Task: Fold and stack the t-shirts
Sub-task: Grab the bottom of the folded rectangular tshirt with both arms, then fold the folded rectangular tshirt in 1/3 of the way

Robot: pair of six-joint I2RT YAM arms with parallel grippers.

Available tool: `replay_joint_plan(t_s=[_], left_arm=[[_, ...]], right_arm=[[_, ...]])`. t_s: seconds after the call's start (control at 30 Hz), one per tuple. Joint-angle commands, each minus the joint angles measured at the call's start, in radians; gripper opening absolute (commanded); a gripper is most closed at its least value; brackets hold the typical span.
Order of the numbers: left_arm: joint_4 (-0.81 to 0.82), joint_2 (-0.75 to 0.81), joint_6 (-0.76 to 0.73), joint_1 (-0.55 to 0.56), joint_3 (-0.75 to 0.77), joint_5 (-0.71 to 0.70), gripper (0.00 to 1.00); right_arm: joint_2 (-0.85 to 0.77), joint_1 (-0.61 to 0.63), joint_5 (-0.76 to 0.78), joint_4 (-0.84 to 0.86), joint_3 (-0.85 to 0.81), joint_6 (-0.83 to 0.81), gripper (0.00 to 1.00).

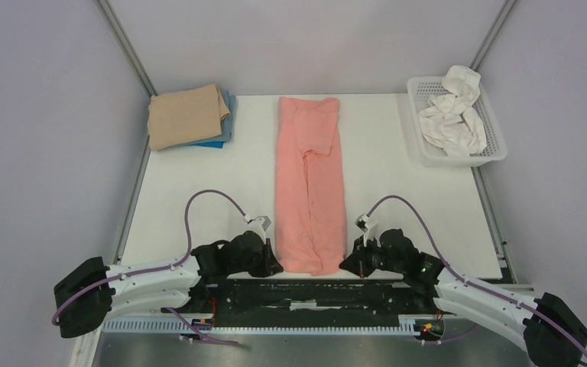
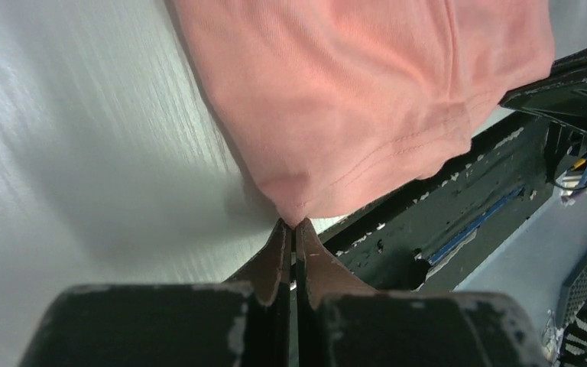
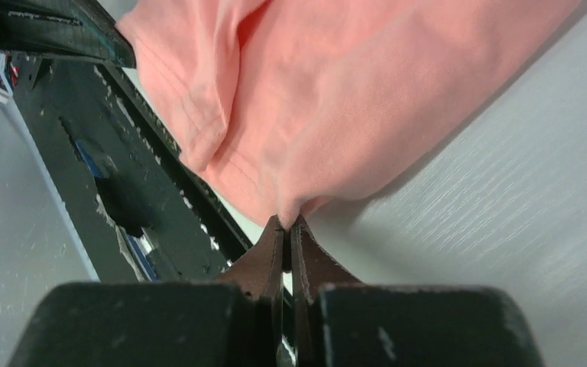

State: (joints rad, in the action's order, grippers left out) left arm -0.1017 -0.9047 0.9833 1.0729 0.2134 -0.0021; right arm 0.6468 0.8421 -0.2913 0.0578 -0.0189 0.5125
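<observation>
The salmon-pink t-shirt (image 1: 309,183) lies on the table folded into a long narrow strip, collar end far, hem end near. My left gripper (image 1: 275,267) is shut on the hem's near left corner, seen in the left wrist view as pink cloth (image 2: 351,99) pinched at the fingertips (image 2: 296,224). My right gripper (image 1: 344,266) is shut on the hem's near right corner (image 3: 329,115), cloth pinched at its tips (image 3: 287,222). The tan t-shirt (image 1: 186,115) lies folded on top of the folded bright blue t-shirt (image 1: 222,134) at the far left.
A white mesh basket (image 1: 489,145) with crumpled white cloth (image 1: 452,115) stands at the far right. The black base rail (image 1: 313,294) runs along the table's near edge just on the near side of both grippers. Grey walls close in the table on three sides.
</observation>
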Motion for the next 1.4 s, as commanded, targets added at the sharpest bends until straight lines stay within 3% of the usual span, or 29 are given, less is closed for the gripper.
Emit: replay_joint_plan(t_s=[0.0, 0.23, 0.47, 0.73, 1.03, 1.37], left_arm=[[-0.015, 0.034, 0.005, 0.002, 0.08, -0.157, 0.02], [-0.016, -0.1, -0.108, -0.067, 0.283, -0.245, 0.02], [0.087, -0.272, -0.185, -0.332, 0.412, -0.126, 0.02], [0.086, -0.497, -0.308, -0.502, 0.644, -0.025, 0.02], [0.045, -0.73, -0.408, -0.575, 0.854, 0.019, 0.02], [-0.006, -0.898, -0.442, -0.61, 1.0, -0.039, 0.02]], right_arm=[[-0.002, 0.005, 0.128, 0.063, -0.092, -0.011, 0.0], [0.08, 0.005, 0.323, 0.177, -0.203, -0.027, 0.0], [0.317, -0.038, 0.535, 0.184, -0.402, -0.136, 0.0], [0.583, -0.165, 0.443, 0.274, -0.598, -0.181, 0.0], [0.781, -0.282, 0.346, 0.368, -0.707, -0.178, 0.0], [0.987, -0.345, 0.33, 0.395, -0.829, -0.162, 0.03]])
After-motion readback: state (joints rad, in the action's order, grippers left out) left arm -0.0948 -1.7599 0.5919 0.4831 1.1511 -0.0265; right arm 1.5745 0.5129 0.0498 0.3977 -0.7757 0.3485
